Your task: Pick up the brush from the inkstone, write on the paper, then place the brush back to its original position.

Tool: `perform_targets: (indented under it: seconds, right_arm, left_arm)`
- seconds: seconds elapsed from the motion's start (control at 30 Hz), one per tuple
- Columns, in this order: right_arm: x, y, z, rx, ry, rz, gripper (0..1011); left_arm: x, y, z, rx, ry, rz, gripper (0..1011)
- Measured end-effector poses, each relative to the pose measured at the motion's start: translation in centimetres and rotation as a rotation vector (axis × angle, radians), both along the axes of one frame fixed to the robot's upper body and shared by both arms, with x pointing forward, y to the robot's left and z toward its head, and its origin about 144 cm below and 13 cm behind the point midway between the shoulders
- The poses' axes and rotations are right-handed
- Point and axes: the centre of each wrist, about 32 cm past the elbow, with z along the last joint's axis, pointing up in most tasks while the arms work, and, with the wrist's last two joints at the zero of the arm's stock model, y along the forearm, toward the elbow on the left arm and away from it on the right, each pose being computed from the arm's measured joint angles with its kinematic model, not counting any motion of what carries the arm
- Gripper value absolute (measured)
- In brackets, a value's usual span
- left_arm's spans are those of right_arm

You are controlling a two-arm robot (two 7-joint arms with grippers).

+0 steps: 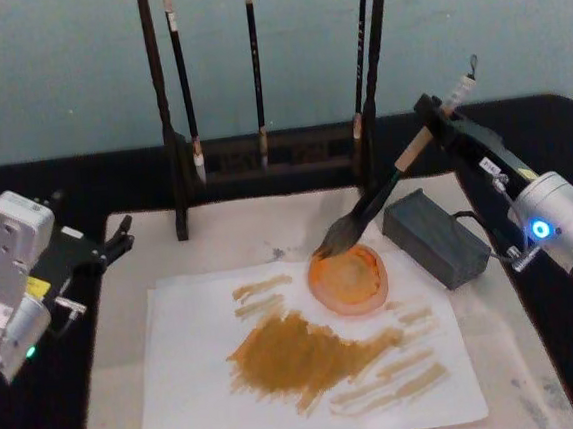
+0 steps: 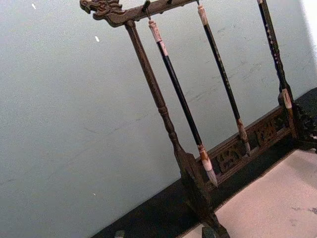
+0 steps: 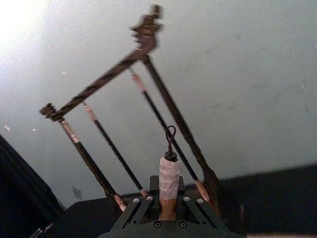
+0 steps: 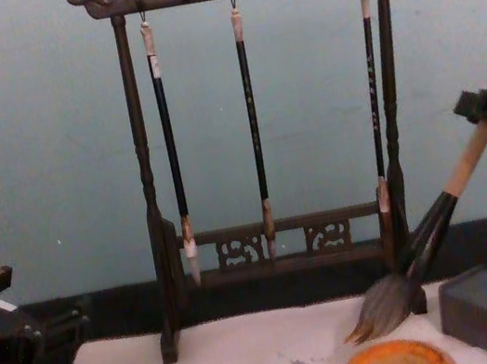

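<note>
Reference landmark: the inkstone. It sits on the far right part of the paper, beside broad ochre strokes, so the writing step appears to be complete.

1. Right gripper: clamped on the upper handle of the brush. It is positioned beyond the inkstone, to the right of it and well above it. In the right wrist view, the white wrapped end and cord loop stand out past the fingers.
2. Brush axis: runs diagonally. The tuft is the low end, at the far rim of the inkstone. The handle rises away from the inkstone toward the rear right, passing by the far left corner of the grey box.
3. Tuft contact: in the chest view the bristles hang just over the far left rim of the inkstone. Whether they touch it cannot be determined.
4. Left gripper: parked well to the left of the inkstone, off the paper.

Assessment: the return move belongs to the right arm. The brush probably needs to descend slightly toward the centre of the inkstone before release. A steep handle angle may let the brush roll off the rim.
</note>
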Motion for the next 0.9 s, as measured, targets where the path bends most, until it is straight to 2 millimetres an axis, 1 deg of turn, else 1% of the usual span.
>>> perform_targets:
  seconds: [0.37,0.63,0.9]
  right_arm:
    - [-0.4,-1.1,-0.9,0.125,0.151,-0.038,171]
    - [-0.5,-1.4,-1.5,0.160,0.215,-0.071,171]
    - [-0.3,-1.6,-2.0,0.180,0.260,-0.071,171]
  left_arm:
    - [0.0,0.0,0.0,0.000,0.000,0.000,1010]
    - [0.0,0.0,0.0,0.000,0.000,0.000,1010]
    - [0.0,0.0,0.0,0.000,0.000,0.000,1010]
